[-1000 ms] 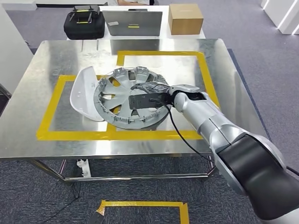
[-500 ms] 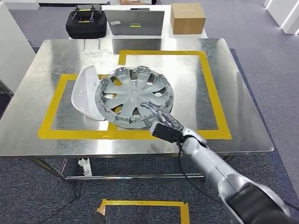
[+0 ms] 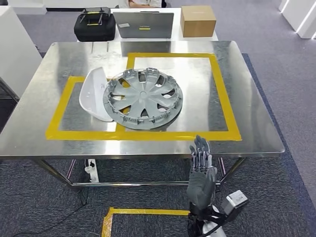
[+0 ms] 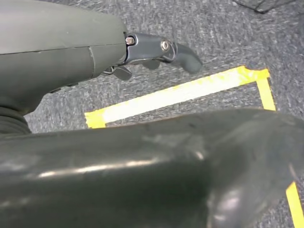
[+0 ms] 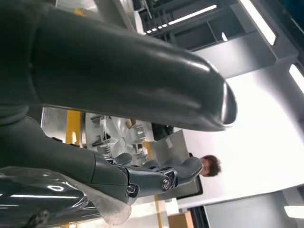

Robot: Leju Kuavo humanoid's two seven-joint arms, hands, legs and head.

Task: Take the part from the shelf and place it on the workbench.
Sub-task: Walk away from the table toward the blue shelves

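Hubcap [image 3: 143, 98]: lies flat on the steel surface [image 3: 44, 59], just inside the near line of the yellow tape [image 3: 223, 94], its left rim overlapping a white panel [image 3: 93, 93].
Right hand [image 3: 201, 175]: below the surface's near edge, well apart from the hubcap, fingers pointing up and spread, holding nothing; in the right wrist view the fingers [image 5: 157, 178] lie straight.
Left hand [image 4: 157, 50]: hangs over the carpet near floor tape [image 4: 179, 92]; fingers extended, nothing in them.
Behind the surface: black case [image 3: 95, 24], laptop [image 3: 143, 24], cardboard box [image 3: 198, 20] on a white table.
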